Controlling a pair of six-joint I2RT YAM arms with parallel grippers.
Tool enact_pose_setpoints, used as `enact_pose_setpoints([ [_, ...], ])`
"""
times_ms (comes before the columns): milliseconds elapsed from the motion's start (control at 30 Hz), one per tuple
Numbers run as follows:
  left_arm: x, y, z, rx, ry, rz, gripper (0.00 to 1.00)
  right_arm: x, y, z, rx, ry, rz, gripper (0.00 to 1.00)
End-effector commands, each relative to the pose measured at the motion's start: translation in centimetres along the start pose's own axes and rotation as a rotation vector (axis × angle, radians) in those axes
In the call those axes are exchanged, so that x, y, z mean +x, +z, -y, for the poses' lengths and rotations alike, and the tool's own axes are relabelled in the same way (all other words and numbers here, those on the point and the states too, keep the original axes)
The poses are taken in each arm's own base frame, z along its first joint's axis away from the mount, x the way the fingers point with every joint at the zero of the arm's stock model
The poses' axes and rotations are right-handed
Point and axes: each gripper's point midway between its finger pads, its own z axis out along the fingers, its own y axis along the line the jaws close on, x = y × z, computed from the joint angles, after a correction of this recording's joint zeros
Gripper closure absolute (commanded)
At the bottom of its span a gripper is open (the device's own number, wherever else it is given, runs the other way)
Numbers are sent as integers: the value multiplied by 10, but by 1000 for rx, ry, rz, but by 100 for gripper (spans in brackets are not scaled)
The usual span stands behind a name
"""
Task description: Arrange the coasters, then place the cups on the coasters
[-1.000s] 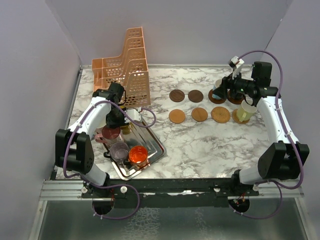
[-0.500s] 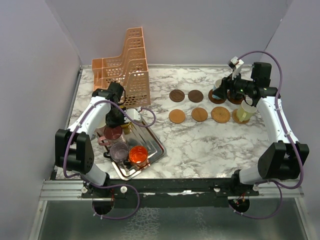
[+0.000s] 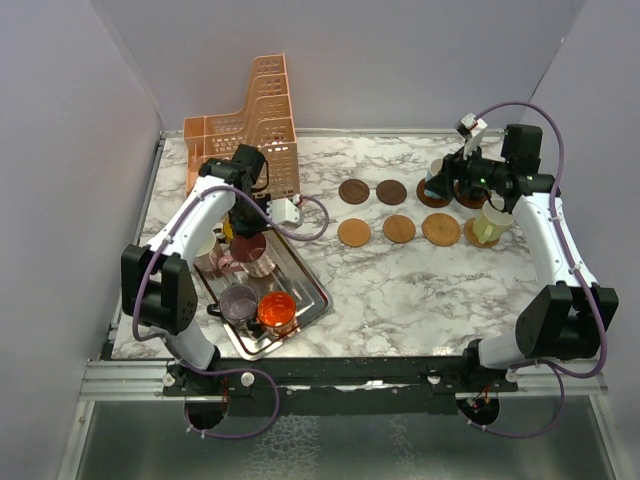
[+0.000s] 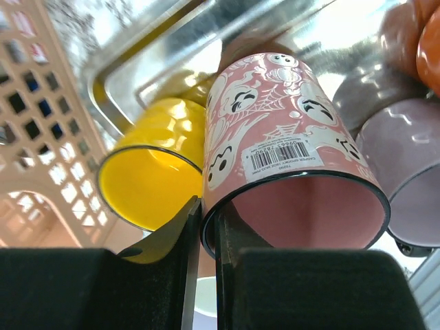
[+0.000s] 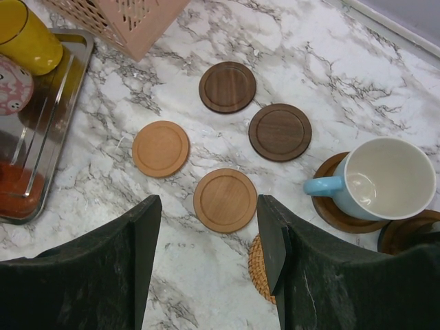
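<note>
While coasters [image 5: 160,148] lie arranged: blue cup [image 5: 385,179], cream cup [image 3: 490,224] seated.
Left end effector [image 4: 209,227]: clamped on pink cup's [image 4: 282,117] wall.
Right end effector [image 5: 206,213]: wide, empty.
Remaining: cups on the tray [image 3: 312,290].

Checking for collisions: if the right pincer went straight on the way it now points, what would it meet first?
The right pincer, open, frames the nearer light wooden coaster; likely that first, though depth is unclear.

The pink cup [image 4: 295,117] looks glossy, the tray [image 4: 172,41] polished metal, the coasters [image 5: 225,199] wood.
</note>
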Motion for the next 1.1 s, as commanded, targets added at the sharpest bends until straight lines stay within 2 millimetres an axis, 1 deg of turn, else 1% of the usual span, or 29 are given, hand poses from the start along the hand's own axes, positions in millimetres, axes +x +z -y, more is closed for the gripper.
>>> enact_pose_setpoints([
  [0,-50,-21,-15,-17,-32,160,100,-13,-7,-2,36,-10,26,42],
  [67,-68,-24,-26,-23,-79,200,100,-18,-9,-1,54,-9,40,42],
  [233,-120,-39,-57,-47,-188,326,100,-31,-13,-3,80,-1,93,42],
  [267,-132,-44,-63,-51,-208,360,100,-33,-14,-4,85,-3,99,42],
  [333,-156,-47,-72,-44,-235,409,100,-37,-15,-1,107,-4,106,42],
  [367,-171,-52,-77,-57,-231,433,100,-38,-16,1,120,-6,106,42],
  [433,-194,-49,-82,-67,-243,441,100,-37,-17,1,123,-8,100,42],
  [467,-202,-47,-85,-72,-285,446,100,-35,-16,-1,113,-5,96,42],
  [600,-229,-38,-108,-98,-451,502,100,-19,-11,-15,52,38,91,43],
  [633,-237,-36,-115,-108,-485,528,100,-18,-10,-19,39,48,100,43],
  [733,-258,-32,-125,-119,-571,596,100,-17,-4,-29,26,43,113,43],
  [800,-273,-31,-127,-116,-594,632,100,-15,0,-33,20,43,109,43],
  [867,-283,-30,-129,-122,-599,641,100,-14,3,-33,24,48,101,43],
  [900,-285,-28,-132,-131,-608,640,100,-11,4,-32,29,51,93,43],
  [967,-282,-25,-138,-160,-630,625,100,-7,5,-29,40,53,79,43],
  [1000,-279,-23,-141,-177,-637,612,100,-1,6,-29,38,61,70,43],
  [1067,-273,-19,-144,-201,-657,589,100,4,9,-34,16,71,68,43],
])
